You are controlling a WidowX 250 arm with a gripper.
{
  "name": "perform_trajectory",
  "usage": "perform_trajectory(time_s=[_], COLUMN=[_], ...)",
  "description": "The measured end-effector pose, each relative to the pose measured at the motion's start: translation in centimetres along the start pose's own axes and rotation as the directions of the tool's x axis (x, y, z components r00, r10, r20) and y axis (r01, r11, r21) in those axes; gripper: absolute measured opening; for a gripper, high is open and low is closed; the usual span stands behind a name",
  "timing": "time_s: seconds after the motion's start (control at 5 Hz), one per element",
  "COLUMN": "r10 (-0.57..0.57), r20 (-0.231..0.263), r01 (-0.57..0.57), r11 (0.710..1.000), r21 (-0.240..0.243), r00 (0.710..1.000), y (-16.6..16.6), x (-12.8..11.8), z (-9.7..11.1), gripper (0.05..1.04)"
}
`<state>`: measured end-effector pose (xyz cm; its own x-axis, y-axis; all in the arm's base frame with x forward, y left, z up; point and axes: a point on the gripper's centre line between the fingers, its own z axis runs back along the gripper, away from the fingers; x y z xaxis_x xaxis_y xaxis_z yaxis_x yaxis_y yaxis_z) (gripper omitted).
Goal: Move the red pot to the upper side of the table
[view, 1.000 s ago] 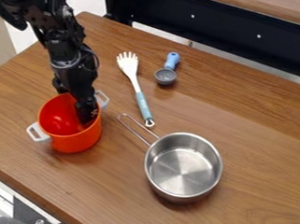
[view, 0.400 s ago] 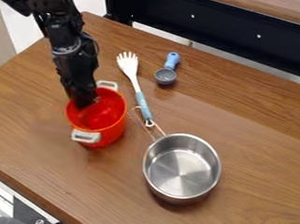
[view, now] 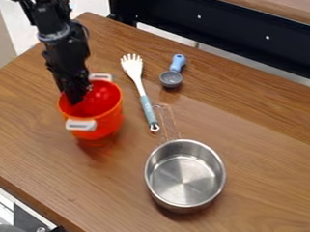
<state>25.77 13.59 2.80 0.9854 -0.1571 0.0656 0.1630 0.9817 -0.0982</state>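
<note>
Red-orange outside and brighter red within, the pot (view: 106,125) is at the left of the camera view, over the counter (view: 267,118), its two pale side handles (view: 81,125) turned one toward the top edge and one toward the bottom. The black gripper (view: 76,100) comes down from the upper left and reaches inside the pot, by its left wall; the jaws are closed on that wall. To the right of the pot lies a white fork-like utensil (view: 134,68) with a blue-grey handle, its tines toward the top. Beyond it is a grey scoop (view: 171,79) with a blue handle. A steel saucepan (view: 170,198) sits lower right, its wire handle pointing upward beside the utensil's end.
</note>
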Motion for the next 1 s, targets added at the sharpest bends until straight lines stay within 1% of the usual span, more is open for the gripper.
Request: perform_trajectory(time_s=[0.2,0.4,0.6,0.8,1.0], r10=[0.043,0.098,0.174,0.280,0.333], r20=[0.030,0.030,0.027,0.051,0.065], r01=[-0.043,-0.096,-0.171,-0.276,-0.325], r11=[0.999,0.994,0.982,0.959,0.939], r21=[-0.013,-0.048,-0.074,-0.069,-0.114], r00=[0.999,0.995,0.984,0.959,0.941], y=[0.1,-0.3,-1.7,-4.3,-7.1], x=[0.6,1.5,2.9,5.7,8.4], z=[1.4,2.5,3.0,3.0,4.1], gripper=[0.055,0.055,0.055,0.055,0.055])
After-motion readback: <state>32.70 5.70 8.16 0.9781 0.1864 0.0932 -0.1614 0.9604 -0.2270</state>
